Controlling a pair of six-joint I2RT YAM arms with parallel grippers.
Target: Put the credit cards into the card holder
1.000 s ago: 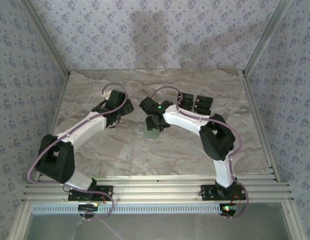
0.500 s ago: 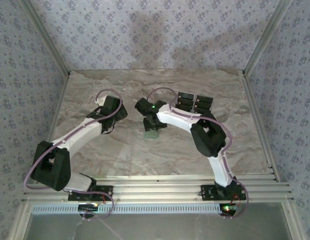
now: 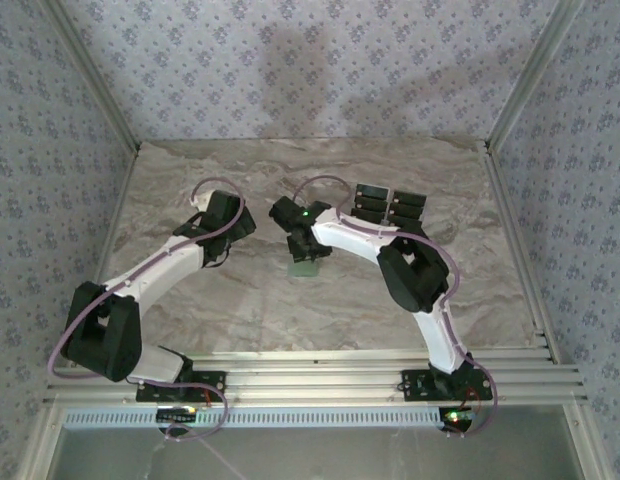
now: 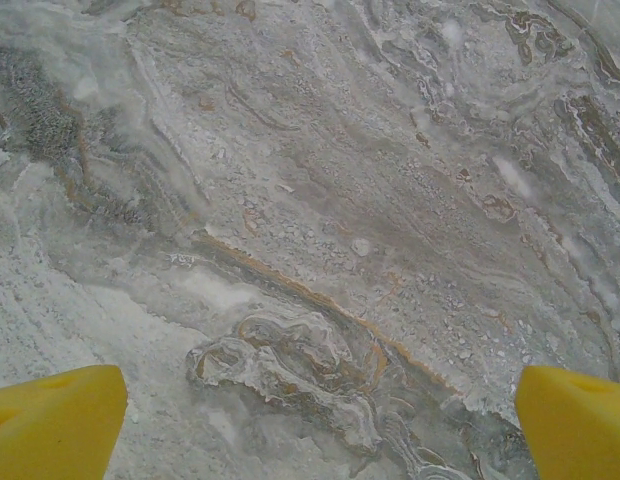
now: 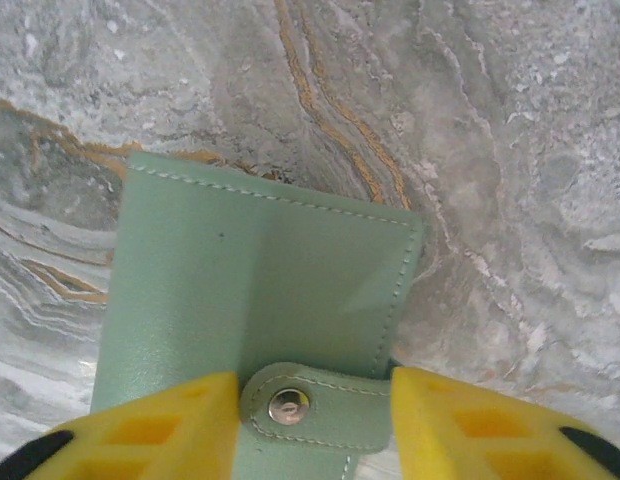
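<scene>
Dead centre of the overhead view, the right gripper (image 3: 306,246) sits right on the sage-green card holder (image 3: 304,267). Over the last second its jaws have pulled in a lot. On the wrist cam the right gripper (image 5: 315,400) now has its yellow fingers (image 5: 160,425) at both sides of the snap tab (image 5: 325,400), though I can't say whether that's clamped on the tab, or how firm. The holder looks flat on the marble table (image 3: 240,300). The left gripper (image 4: 320,420) is spread wide over bare marble. The credit cards (image 3: 390,206) are untouched at upper right, so I reckon opening the flap is the current step.
</scene>
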